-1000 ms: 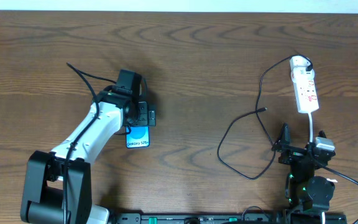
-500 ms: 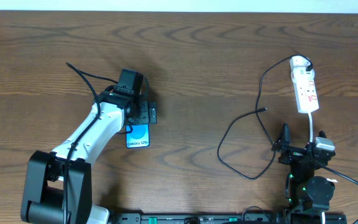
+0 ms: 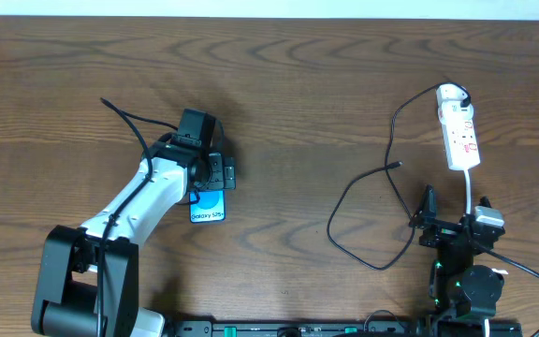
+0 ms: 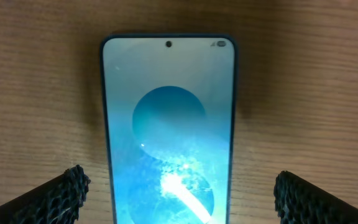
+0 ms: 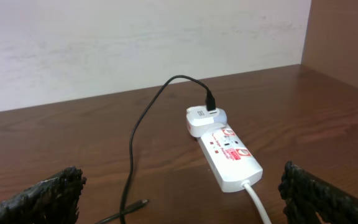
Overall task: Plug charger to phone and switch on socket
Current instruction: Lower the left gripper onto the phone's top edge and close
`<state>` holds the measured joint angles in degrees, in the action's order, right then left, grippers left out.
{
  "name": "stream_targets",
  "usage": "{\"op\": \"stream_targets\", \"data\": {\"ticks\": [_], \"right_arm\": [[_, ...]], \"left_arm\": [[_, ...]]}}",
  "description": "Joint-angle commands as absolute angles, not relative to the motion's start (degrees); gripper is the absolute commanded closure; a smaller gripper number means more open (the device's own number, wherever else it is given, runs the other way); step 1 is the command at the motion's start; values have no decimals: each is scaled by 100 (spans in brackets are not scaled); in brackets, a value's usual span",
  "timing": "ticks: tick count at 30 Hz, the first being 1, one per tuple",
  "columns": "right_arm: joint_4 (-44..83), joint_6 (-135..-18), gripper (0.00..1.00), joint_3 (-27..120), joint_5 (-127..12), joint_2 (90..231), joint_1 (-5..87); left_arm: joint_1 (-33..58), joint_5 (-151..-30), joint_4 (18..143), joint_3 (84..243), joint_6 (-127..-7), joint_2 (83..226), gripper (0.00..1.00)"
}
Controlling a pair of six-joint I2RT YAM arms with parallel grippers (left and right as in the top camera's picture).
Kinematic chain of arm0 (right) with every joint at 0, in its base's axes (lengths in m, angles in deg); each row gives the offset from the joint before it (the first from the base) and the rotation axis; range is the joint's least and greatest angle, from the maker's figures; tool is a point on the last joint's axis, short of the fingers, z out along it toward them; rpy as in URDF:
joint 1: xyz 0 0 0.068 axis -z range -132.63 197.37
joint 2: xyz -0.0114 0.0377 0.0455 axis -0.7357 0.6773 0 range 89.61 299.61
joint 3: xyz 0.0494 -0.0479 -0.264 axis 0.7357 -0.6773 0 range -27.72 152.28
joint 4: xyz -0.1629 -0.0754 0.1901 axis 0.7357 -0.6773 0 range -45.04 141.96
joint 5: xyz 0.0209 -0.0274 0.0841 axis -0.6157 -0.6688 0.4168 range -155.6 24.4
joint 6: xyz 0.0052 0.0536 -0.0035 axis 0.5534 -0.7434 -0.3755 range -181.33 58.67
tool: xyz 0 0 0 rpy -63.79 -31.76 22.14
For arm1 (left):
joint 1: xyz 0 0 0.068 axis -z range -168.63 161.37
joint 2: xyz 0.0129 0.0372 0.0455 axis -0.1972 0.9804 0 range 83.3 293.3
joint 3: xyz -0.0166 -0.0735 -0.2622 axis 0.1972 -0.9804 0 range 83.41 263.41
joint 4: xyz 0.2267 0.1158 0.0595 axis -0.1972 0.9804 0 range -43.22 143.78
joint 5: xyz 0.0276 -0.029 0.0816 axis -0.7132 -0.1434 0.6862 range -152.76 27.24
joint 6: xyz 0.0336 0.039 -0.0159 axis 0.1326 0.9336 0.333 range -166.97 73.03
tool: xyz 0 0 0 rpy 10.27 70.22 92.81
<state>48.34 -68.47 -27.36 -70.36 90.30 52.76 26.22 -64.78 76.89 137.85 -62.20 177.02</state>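
The phone (image 3: 208, 207) lies flat on the table at the left, blue screen up, its far end hidden under my left gripper (image 3: 210, 172). In the left wrist view the phone (image 4: 169, 124) lies between my open fingers (image 4: 180, 194), which straddle it without touching. The socket (image 3: 458, 132) is a white power strip at the far right, also in the right wrist view (image 5: 225, 152). The charger (image 3: 354, 201) loops from it across the table; its plug tip (image 3: 398, 165) lies free, and shows in the right wrist view (image 5: 140, 204). My right gripper (image 3: 452, 225) is open and empty near the front edge.
A white cord (image 3: 473, 187) runs from the socket toward my right arm. A white adapter plug (image 5: 210, 102) sits in the socket's far end. A pale wall (image 5: 135, 43) stands behind the table's far edge.
My left gripper has stayed almost still over the phone. The right arm, cable and socket have not moved.
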Motion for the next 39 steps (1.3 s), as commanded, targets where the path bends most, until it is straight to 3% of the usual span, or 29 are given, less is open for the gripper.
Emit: {"op": "stream_targets", "data": {"ticks": [1, 39], "right_arm": [[4823, -6809, 1, -2743, -7084, 8993, 5263], [4826, -6809, 1, -2743, -7084, 8993, 5263]], "left_arm": [[2636, -6183, 7660, 13737, -6272, 17767, 2], [2636, -6227, 7306, 13457, -6508, 18587, 2]]}}
